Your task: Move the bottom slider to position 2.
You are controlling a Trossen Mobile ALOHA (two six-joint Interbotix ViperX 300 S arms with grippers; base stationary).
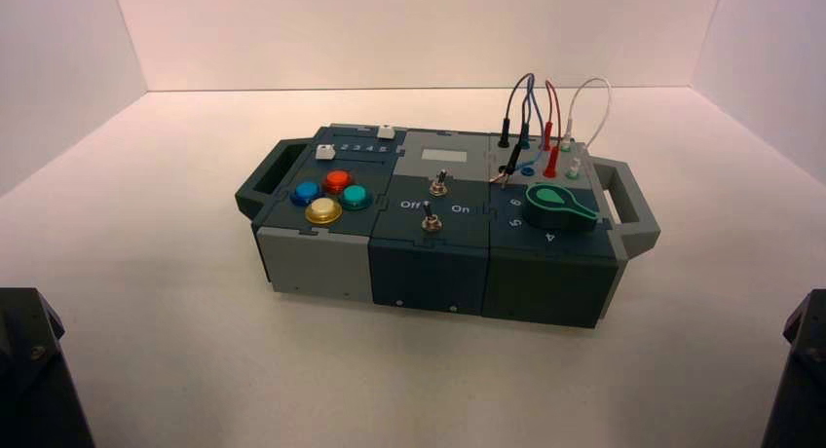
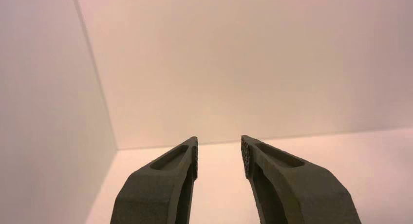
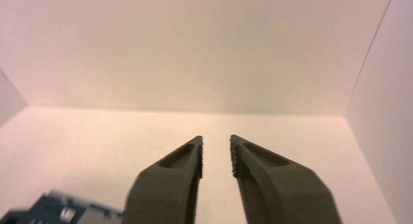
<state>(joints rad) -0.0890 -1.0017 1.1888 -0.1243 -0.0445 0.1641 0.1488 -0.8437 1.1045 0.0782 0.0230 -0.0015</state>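
Observation:
The dark teal box (image 1: 438, 263) stands mid-table. The bottom slider (image 1: 325, 152) is a small white knob at the left end of its slot, just left of the numeral row 2 3 4 5; position 2 (image 1: 345, 149) lies right beside it. My left gripper (image 2: 219, 148) is open and empty, parked far from the box, with only the wall and table in its view. My right gripper (image 3: 216, 146) is open and empty, also parked; a corner of the box (image 3: 63, 212) shows in the right wrist view.
The second slot's white knob (image 1: 386, 131) sits behind. Round coloured buttons (image 1: 331, 197), two toggle switches (image 1: 433, 203), a green knob (image 1: 557, 205) and plugged wires (image 1: 545, 117) fill the box top. Handles stick out at both ends. Arm bases (image 1: 29, 370) sit at the near corners.

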